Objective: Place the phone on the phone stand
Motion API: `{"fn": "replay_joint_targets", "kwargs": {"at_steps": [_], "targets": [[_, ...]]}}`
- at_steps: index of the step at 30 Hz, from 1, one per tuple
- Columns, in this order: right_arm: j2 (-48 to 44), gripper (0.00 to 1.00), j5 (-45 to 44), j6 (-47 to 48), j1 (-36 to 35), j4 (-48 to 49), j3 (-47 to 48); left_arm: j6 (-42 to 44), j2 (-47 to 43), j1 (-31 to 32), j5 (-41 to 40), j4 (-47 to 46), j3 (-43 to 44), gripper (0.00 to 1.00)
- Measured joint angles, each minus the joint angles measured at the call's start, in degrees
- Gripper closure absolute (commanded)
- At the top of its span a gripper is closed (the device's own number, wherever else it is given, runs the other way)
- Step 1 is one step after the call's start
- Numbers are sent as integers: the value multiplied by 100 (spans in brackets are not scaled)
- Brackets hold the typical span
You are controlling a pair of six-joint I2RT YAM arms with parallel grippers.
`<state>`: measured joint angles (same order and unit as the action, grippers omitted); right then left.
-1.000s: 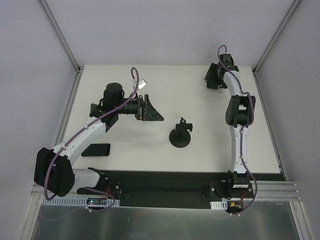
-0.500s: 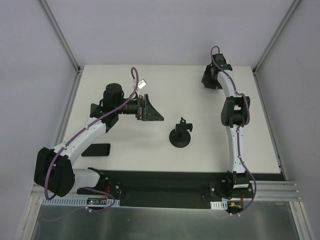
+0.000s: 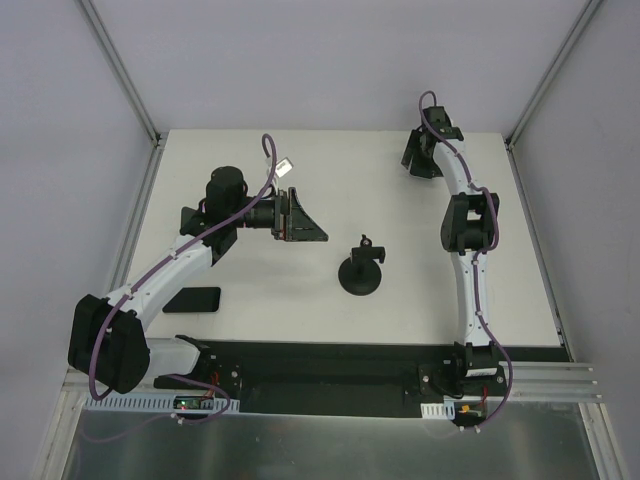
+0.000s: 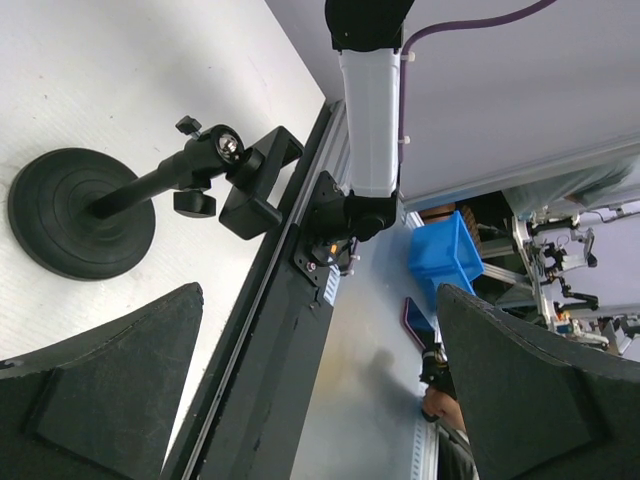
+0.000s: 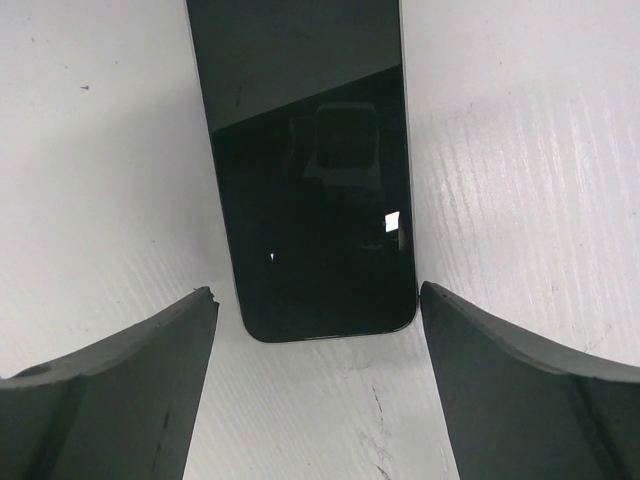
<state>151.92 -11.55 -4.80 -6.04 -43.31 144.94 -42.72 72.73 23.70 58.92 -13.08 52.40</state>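
At the near left of the white desk (image 3: 330, 170) lies a flat black rectangular slab (image 3: 191, 299), just beside the left arm's forearm. It looks phone-like, but the top view is too small to tell what it is. Nothing is touching it.

The left end effector (image 3: 305, 220) hangs over the middle-left of the desk with its two black fingers spread wide and nothing between them. Its wrist camera looks past them at the stand.

The black phone stand with a round base, slanted stalk and clamp head (image 3: 360, 272) sits near the desk's centre. Its cradle holds nothing, so the placing itself is not done.

The right end effector (image 3: 418, 160) is reached out to the far right corner. Its fingers are wide apart and gripping nothing. In the right wrist view, the glossy black smartphone (image 5: 310, 200) lies flat on the desk between them, screen up. Its rounded near end is in line with the fingertips, and white desk shows on both sides of it.

By my reading the task is at an early stage: the approach is lined up, but the phone is neither gripped nor lifted. Left to do are closing on its edges, raising it, carrying it well across to the stand and seating it in the clamp.
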Motion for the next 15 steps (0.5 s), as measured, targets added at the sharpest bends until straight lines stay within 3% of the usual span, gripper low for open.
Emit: {"fn": "replay_joint_targets", "kwargs": {"at_steps": [11, 15], "targets": [[98, 13, 20, 59, 0, -35, 155, -66, 0, 0, 72, -120, -46, 1], [160, 20, 26, 68, 0, -48, 227, -118, 0, 0, 76, -138, -48, 1]]}}
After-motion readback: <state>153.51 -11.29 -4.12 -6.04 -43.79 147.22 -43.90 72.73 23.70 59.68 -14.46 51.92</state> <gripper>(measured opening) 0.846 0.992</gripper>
